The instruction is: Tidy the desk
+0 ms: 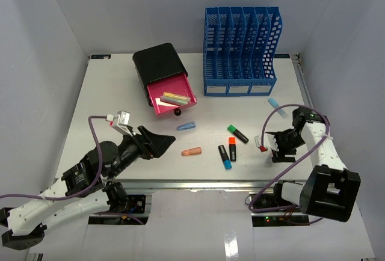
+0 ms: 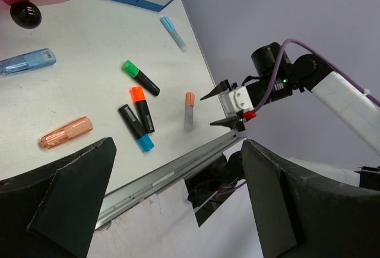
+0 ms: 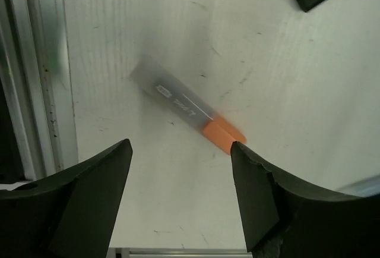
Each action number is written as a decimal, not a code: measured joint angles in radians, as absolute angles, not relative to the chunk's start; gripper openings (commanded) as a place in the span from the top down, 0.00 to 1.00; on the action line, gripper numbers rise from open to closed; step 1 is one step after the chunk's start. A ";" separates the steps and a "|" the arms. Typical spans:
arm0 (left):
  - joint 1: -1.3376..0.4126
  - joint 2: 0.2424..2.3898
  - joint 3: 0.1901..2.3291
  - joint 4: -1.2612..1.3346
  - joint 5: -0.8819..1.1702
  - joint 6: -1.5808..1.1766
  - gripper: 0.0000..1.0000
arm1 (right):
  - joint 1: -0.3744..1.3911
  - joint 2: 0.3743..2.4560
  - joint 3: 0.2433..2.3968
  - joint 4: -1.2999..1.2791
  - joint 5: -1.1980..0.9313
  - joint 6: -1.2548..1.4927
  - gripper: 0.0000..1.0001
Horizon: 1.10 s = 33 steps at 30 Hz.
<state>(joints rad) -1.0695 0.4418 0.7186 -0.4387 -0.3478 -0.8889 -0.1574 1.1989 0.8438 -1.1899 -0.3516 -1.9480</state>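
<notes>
The white desk [image 1: 114, 98] carries loose pens and highlighters. My right gripper [image 1: 269, 147] is open and hovers just above a grey pen with an orange cap [image 3: 184, 110] near the front right edge; the cap lies by the right fingertip [image 3: 240, 151]. The pen also shows in the left wrist view [image 2: 189, 110]. My left gripper [image 1: 163, 147] is open and empty at the front left, near an orange highlighter [image 1: 191, 151]. Three black markers, capped blue [image 1: 224, 157], orange [image 1: 232, 148] and green [image 1: 237, 133], lie mid-desk. A blue highlighter [image 1: 186, 125] lies to the left of them.
A black box with an open pink drawer [image 1: 173, 100] holding pastel highlighters stands at the back centre. A blue file rack [image 1: 240, 50] stands at the back right. A light blue pen [image 1: 273, 101] lies in front of the rack. A metal rail [image 1: 198, 183] runs along the front edge.
</notes>
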 measured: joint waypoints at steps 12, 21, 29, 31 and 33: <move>-1.069 0.402 0.676 -0.440 -0.348 -0.910 0.02 | -0.157 1.264 0.666 -0.988 -0.323 -1.978 0.21; -1.069 0.404 0.662 -0.440 -0.351 -0.927 0.02 | -0.152 1.317 0.680 -0.931 -0.334 -1.979 0.21; -1.069 0.437 0.662 -0.437 -0.350 -0.935 0.02 | -0.109 1.421 0.733 -0.941 -0.298 -1.971 0.35; -1.070 0.435 0.662 -0.436 -0.350 -0.938 0.02 | -0.107 1.436 0.745 -0.941 -0.293 -1.972 0.41; -1.069 0.435 0.662 -0.436 -0.350 -0.942 0.02 | -0.105 1.449 0.756 -0.941 -0.290 -1.973 0.53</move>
